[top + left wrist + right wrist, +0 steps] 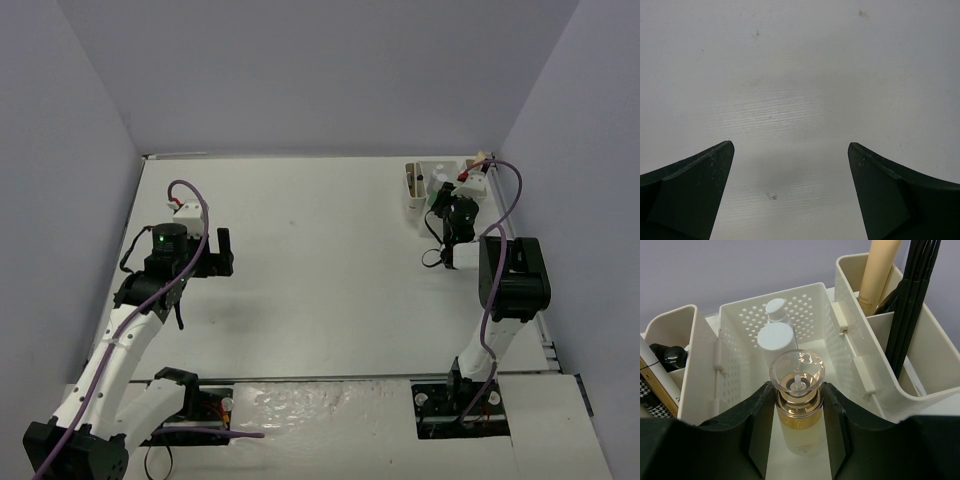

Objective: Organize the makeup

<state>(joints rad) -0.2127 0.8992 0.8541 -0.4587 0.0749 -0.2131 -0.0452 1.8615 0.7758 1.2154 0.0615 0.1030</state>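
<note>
R fingers [757, 432] closed partway on a small bottle [796, 440] w/ clear cap, gold collar & pale body, one finger each side just below the collar. Bottle is upright at the near end of the middle perforated compartment [740, 345] of the white organizer box [875, 380]; can't tell if its base touches the bottom. Behind it in the same compartment: two white-capped bottles [774, 337], upright, one behind the other. Compartment on the right of the wrist view holds a tan stick [880, 275] & a bunch of thin black pencils [912, 305], all standing on end. Compartment on the left holds a black round-topped item [672, 356] plus a black/gold piece at the frame edge, can't tell what it is. In the top view the box sits at the far right corner of the counter [320, 260]. L fingers [690, 195] spread wide w/ nothing between them, over bare counter on the left side, well apart from the box
</note>
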